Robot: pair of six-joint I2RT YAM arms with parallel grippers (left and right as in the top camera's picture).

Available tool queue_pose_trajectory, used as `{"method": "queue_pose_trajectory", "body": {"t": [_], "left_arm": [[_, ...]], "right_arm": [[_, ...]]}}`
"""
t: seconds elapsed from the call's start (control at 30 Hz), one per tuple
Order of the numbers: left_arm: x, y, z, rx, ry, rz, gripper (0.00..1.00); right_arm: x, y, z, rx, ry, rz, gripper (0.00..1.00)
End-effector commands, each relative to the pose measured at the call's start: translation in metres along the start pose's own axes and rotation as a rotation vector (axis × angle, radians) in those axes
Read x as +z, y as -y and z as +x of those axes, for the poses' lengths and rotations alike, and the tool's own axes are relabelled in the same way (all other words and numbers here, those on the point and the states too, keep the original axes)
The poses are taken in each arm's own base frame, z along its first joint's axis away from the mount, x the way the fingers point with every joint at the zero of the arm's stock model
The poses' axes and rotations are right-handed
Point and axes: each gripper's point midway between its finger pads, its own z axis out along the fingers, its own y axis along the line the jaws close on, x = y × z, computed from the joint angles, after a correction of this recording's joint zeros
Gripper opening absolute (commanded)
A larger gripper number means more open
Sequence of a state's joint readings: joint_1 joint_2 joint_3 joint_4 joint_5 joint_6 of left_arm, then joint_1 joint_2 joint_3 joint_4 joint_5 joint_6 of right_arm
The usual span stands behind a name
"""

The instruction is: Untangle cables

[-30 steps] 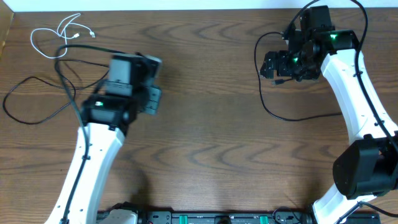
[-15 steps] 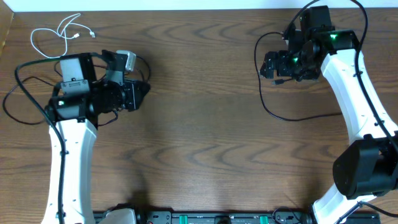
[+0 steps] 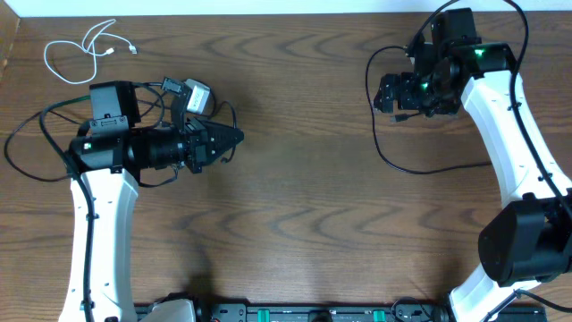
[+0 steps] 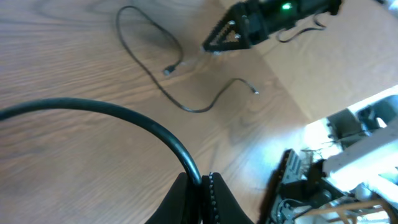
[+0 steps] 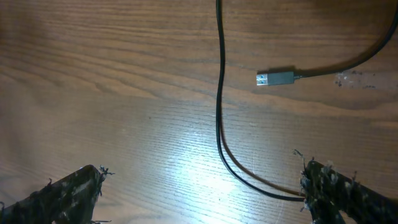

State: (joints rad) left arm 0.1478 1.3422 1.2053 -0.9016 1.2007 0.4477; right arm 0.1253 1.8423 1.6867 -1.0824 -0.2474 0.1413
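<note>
The left black cable point(image 4: 127, 113) is what has moved. A second ago part of it lay slack across the 10 o'clock area of the table point(image 3: 304, 224). Now it rises off the wood in a lifted arc into the left pincer point(image 4: 200, 186), which the left wrist view shows clenched on it. Its remaining loop point(image 3: 9, 152) trails on the table toward 9 o'clock, drawn closer around the arm than before. The white cable point(image 3: 85, 52), coiled at 11 o'clock, has not shifted and now seems to lie apart from the black one. The right black cable point(image 3: 420, 171) at 2 o'clock is likewise unchanged, curving from under the right pincer point(image 3: 390, 95) away toward 5 o'clock. In the right wrist view it runs between the splayed fingers point(image 5: 68, 193) with a USB plug point(image 5: 277, 78) lying beside it; that pincer is released, holding nothing. Within the second the left arm has risen and tilted its pincer, still pointing toward 3 o'clock, carrying its catch a little toward the table's middle. I judge this a drag meant to pull the left cable clear of the white one and stretch it out. The risk is that the trailing loop, which passes close around the arm, snags there rather than straightening.
</note>
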Motion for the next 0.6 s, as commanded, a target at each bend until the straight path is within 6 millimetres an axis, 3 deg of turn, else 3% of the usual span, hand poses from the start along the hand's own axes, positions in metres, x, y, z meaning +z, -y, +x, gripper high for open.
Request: {"method": "queue_pose_trajectory", "body": {"t": [0.0,0.4,0.57], "left_arm": [[0.002,0.021,-0.006,0.075,0.021,0.097,0.07],[0.022,0.053,0.01,0.119,-0.055,0.206,0.07],[0.026,0.052,0.012,0.138,-0.071,0.194,0.08]], "right_arm": [[-0.009,-0.004,-0.005,-0.004,0.027,-0.011,0.99],[-0.009,-0.005,-0.009,-0.009,0.045,-0.014,0.99],[-0.009,-0.005,-0.009,-0.009,0.045,-0.014,0.99]]}}
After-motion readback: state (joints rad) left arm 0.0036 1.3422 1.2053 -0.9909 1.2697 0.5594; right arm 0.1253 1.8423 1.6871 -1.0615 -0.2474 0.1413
